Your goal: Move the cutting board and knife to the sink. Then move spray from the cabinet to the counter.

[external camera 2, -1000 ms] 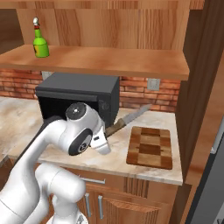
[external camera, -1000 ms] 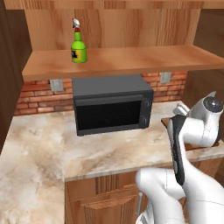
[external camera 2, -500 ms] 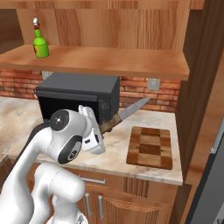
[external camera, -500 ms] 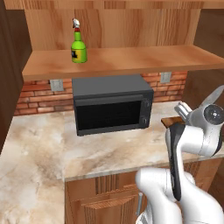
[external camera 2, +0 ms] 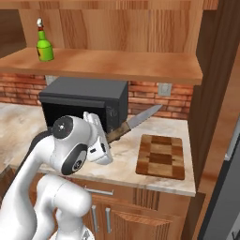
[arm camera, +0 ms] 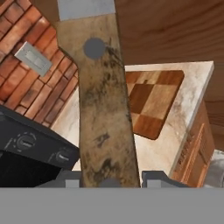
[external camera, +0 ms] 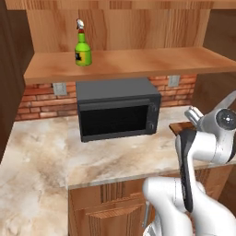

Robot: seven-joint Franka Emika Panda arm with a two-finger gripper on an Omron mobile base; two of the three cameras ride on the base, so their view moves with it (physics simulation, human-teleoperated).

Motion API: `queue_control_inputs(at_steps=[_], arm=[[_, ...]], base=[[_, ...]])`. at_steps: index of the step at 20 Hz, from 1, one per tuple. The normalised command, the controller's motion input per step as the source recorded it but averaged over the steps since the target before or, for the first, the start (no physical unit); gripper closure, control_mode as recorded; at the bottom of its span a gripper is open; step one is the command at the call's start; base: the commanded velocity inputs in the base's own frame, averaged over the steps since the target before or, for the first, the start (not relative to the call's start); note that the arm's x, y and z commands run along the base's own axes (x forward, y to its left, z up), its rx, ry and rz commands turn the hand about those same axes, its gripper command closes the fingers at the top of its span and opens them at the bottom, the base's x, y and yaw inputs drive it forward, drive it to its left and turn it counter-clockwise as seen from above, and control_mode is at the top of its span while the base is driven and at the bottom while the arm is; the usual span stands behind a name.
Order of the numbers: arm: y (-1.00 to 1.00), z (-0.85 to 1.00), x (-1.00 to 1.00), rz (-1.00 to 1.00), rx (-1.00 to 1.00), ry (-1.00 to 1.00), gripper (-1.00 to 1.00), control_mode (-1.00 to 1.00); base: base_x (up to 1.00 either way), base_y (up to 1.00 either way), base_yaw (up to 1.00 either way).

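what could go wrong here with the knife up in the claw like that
1. The claw grips the knife only at the handle end, so the long blade could pivot or slip out during a swing.
2. The blade points up toward the wooden side panel, close to the microwave; a turn might clip either.
3. The cutting board lies beside the counter edge; a dropped knife could knock it.

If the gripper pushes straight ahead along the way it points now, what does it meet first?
Probably the countertop at the cutting board's back-left edge: the gripper points that way, with the brick wall off to the left. Depth is uncertain.
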Motion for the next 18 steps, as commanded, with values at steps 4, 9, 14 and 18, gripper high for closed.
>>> queue_control_inputs(at_steps=[4, 9, 14, 18], arm=[[0.00, 0.00, 0.00, 0.00, 0.00, 0.00, 1.00, 1.00], [0.00, 0.00, 0.00, 0.00, 0.00, 0.00, 1.00, 1.00], [0.00, 0.00, 0.00, 0.00, 0.00, 0.00, 1.00, 1.00], [0.00, 0.00, 0.00, 0.00, 0.00, 0.00, 1.00, 1.00]], base=[[-0.70, 0.12, 0.06], [-0.70, 0.01, 0.31], [-0.69, -0.02, 0.60], [-0.63, -0.26, 0.75]])
